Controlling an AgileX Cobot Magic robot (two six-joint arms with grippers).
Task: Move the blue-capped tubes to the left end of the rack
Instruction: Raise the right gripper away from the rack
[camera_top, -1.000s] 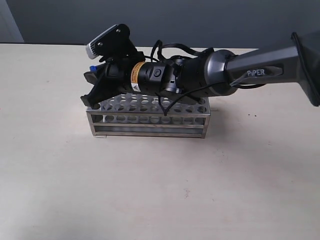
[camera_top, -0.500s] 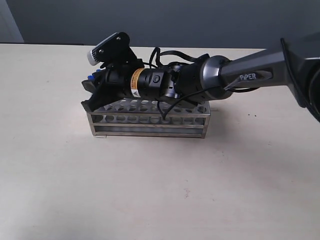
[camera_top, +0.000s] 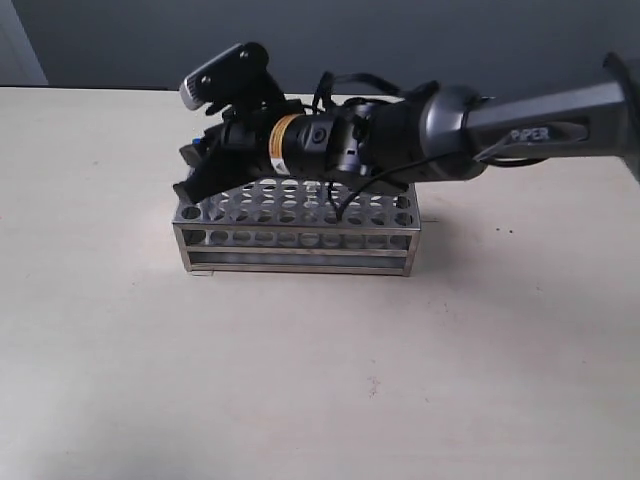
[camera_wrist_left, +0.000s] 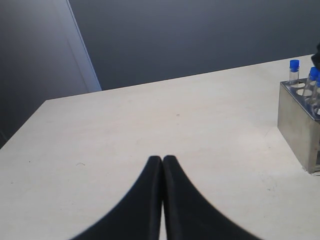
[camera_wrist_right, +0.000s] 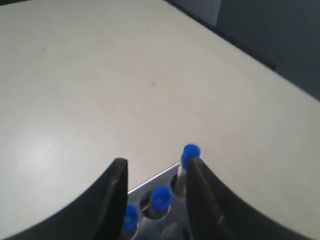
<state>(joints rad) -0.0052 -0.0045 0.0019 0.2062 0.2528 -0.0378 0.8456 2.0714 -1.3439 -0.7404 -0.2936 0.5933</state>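
Clearance check at right gripper (camera_wrist_right: 156, 167): part open, nothing held, reaching across the middle and hanging over the left end of the rack (camera_top: 300, 255).

Location of the blue-capped tubes (camera_wrist_right: 161, 197): seated in holes at that same end, three caps showing in the right wrist view, all within or beside the gap between the fingers (camera_wrist_right: 117, 190). Outermost cap (camera_wrist_right: 191, 150): level with the fingertips, just beside or touching the inner face of one finger; contact not resolvable. Other two caps: further back toward the palm, nearer the opposite finger. Fourth tube: not confirmed from these views.

Long axis of each tube: upright in the rack, hence across the closing line of the fingers rather than along it.

Left gripper (camera_wrist_left: 162, 161): closed tip to tip, nothing between, low over bare table (camera_wrist_left: 150, 115), rack well off to one side of the fingers. Nearer arm by far: the right.

Judgement: placement at the left end apparently complete or close to it. For any next move, travel along the tube axis and away from the caps. Likely fault: sideways motion catching the outermost cap and tilting its tube.
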